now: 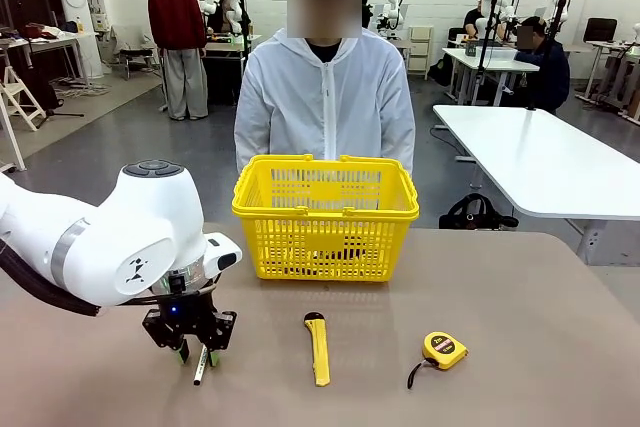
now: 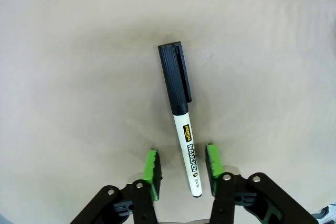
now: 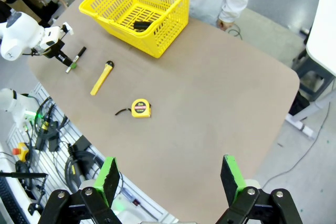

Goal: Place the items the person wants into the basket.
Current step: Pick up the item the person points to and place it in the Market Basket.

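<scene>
The left gripper [image 2: 182, 169] is closing on the white marker [image 2: 182, 124] between its pads at the printed end, cap pointing away; it looks light, stiff and smooth; the front view shows the basket [image 1: 325, 215] beyond; the right gripper [image 3: 170, 181] hangs spread wide.
</scene>
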Controlling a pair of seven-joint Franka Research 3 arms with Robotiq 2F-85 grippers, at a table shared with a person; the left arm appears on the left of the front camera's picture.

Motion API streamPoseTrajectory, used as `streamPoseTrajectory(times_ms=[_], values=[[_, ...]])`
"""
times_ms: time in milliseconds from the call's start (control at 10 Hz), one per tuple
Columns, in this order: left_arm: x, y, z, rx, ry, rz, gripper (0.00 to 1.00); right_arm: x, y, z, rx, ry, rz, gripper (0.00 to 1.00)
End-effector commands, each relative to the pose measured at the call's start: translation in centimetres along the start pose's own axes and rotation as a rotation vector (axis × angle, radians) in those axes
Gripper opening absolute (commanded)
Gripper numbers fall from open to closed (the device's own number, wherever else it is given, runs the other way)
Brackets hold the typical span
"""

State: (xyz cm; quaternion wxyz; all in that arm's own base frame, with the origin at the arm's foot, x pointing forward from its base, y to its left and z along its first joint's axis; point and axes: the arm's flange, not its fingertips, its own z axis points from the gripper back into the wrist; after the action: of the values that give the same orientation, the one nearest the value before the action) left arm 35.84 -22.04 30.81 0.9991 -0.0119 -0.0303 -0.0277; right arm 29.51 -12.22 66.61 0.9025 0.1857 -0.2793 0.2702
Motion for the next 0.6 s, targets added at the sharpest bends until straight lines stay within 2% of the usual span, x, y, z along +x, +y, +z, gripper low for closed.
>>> streamPoseTrajectory(times_ms=[0,100,200,500], values=[[0.23,-0.33,-0.22,0.014,-0.001,0.002,0.12,-0.08,-0.1,-0.04,0.009,-0.004,0.003,1.0],[0.04,-0.42,-0.34,0.013,0.002,0.003,0.03,-0.08,-0.1,-0.04,0.009,-0.004,0.003,1.0],[0.07,-0.45,-0.35,0.011,0.006,0.004,0.0,-0.08,-0.1,-0.04,0.009,-0.004,0.003,1.0],[0.15,-0.53,-0.5,0.01,0.023,-0.003,0.0,-0.08,-0.1,-0.04,0.009,-0.004,0.003,1.0]])
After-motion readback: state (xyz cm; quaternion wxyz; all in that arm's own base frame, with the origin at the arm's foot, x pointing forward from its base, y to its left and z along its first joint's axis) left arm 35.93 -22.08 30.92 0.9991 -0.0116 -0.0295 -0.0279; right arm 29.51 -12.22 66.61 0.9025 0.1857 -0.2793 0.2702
